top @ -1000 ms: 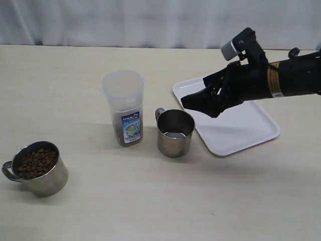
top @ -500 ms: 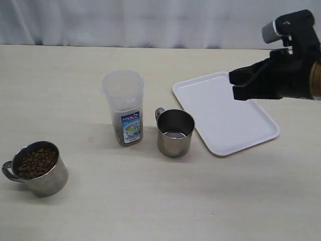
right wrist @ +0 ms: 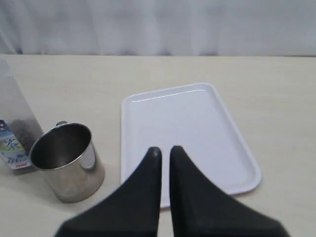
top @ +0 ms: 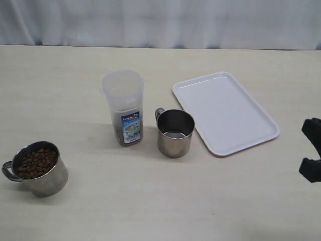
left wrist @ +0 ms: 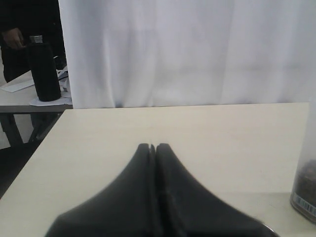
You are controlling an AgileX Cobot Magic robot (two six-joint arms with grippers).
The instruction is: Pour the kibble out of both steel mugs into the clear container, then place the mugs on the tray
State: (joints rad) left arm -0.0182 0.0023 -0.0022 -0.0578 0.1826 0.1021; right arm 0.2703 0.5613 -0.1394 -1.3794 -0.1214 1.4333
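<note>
Exterior view: the full mug (top: pixel 39 170), heaped with kibble (top: pixel 35 161), stood on the worktop (top: pixel 150 201) well apart from the clear container (top: pixel 123 103), on the side away from the tray (top: pixel 225 113). I judged pouring it was the step in hand: carry it level, then tip slowly over the rim. The empty mug (top: pixel 175 133) stood just beside the container on its tray side, liable to be knocked.

Left wrist view: I saw the left fingers (left wrist: pixel 143 165) pressed together, holding nothing, with some kibble in the container's base.

Right wrist view: the right fingers (right wrist: pixel 150 170) were drawn together on nothing, pointing at the tray.
</note>
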